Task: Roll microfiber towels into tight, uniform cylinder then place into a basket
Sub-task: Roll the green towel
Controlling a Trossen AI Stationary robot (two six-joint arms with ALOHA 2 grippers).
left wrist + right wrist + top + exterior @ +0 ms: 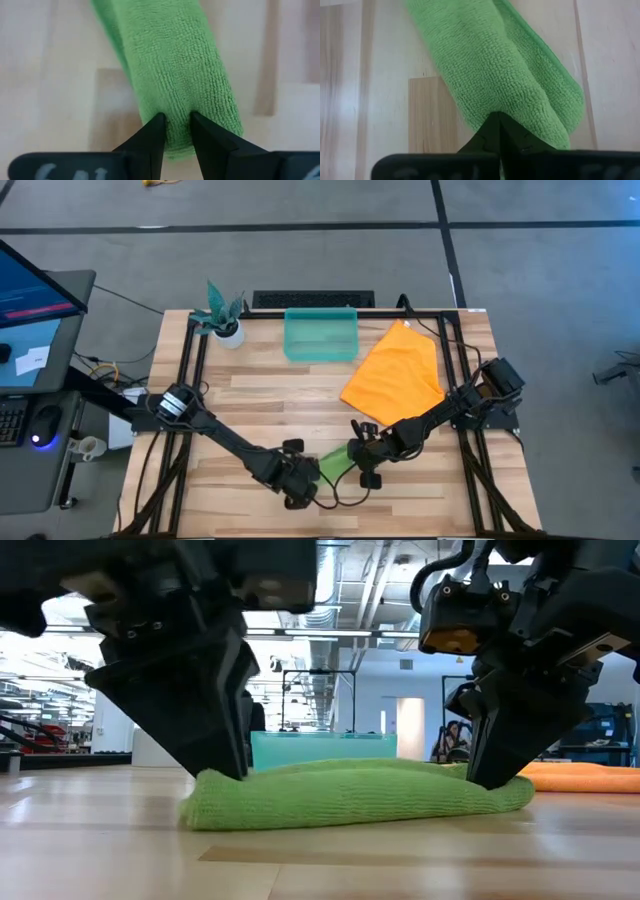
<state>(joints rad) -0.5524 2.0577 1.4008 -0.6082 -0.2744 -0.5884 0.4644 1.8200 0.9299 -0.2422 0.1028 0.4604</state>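
**Green roll pinched at both ends**

Nearest the low camera we see the lime green towel (355, 795), rolled into a long, slightly flattened cylinder lying on the wooden worktop (320, 860). From above it shows only as a small green patch (334, 463) between the two arms, near the worktop's front edge.

We find the left gripper (176, 131) at one end of the roll. Its jaws are clamped on a ridge of the green fabric, with a narrow strip of cloth showing between the two dark fingers (150, 137). In the low view this gripper (225, 765) presses down onto the roll's left end.

The right gripper (498, 131) sits at the other end. Its jaws are drawn together to a single point, pinching a fold of the same green towel (495, 65), whose hemmed edge spreads out beside it. In the low view it (490, 775) comes down on the roll's right end.

The bright orange towel (395, 375) lies spread flat on the right half of the worktop, just beside the basket (321, 335), which stands at the back edge. In the low view we see the basket (322, 748) behind the green roll. A white pot with a teal plant (224, 320) stands to the basket's left.
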